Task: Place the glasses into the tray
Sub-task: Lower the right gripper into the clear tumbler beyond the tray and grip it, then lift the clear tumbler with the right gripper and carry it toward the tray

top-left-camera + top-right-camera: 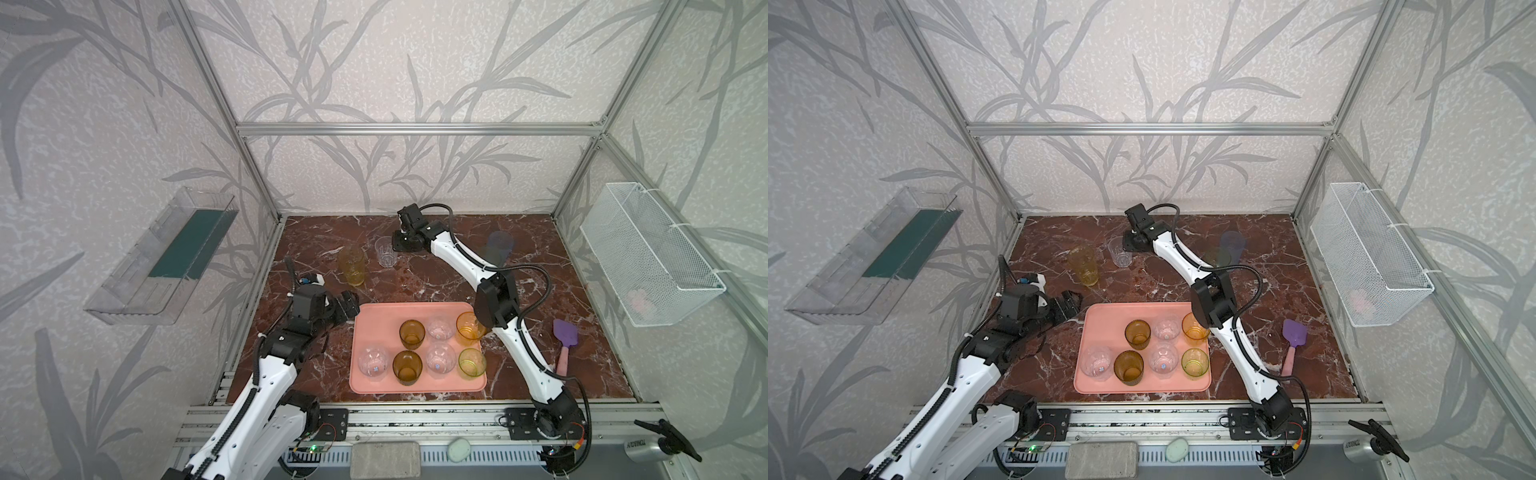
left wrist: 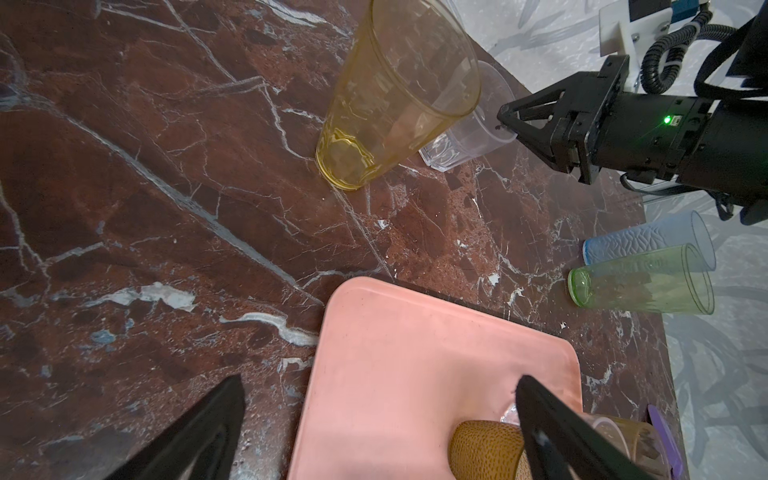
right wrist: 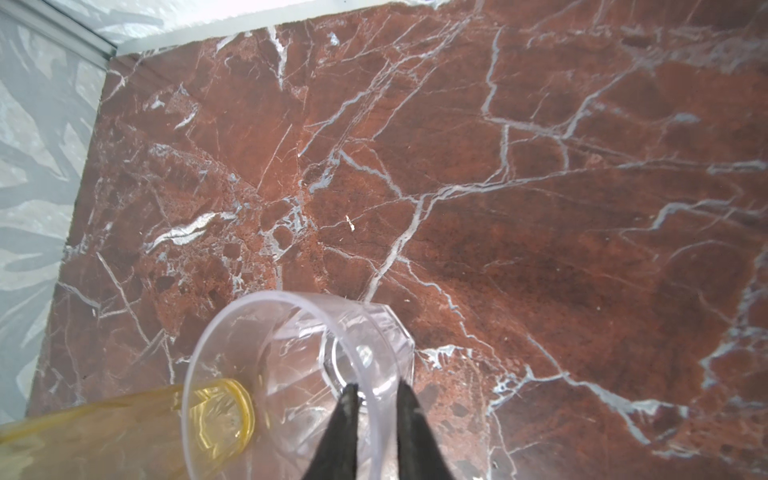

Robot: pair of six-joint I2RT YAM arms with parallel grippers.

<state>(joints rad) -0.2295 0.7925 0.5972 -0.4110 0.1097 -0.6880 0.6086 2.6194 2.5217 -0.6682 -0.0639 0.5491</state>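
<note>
- Right gripper (image 3: 378, 388) is closing on the clear glass (image 3: 257, 353) rim, arm stretched past the tray's (image 1: 374, 320) twelve o'clock.
- I count seven glasses (image 1: 412, 332) in tray, four outside.
- Left gripper (image 1: 351, 305) gapes at ten o'clock.

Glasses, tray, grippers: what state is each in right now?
Salmon-pink rectangular tray: holds seven upright short tumblers.
Tall yellow translucent tumbler: upright, outside tray.
Tall green tumbler, tall blue tumbler: upright, outside tray.
Short clear faceted tumbler: upright, outside tray.
Left gripper: open, empty.
Right gripper: astride clear tumbler's rim; grip unclear.
</note>
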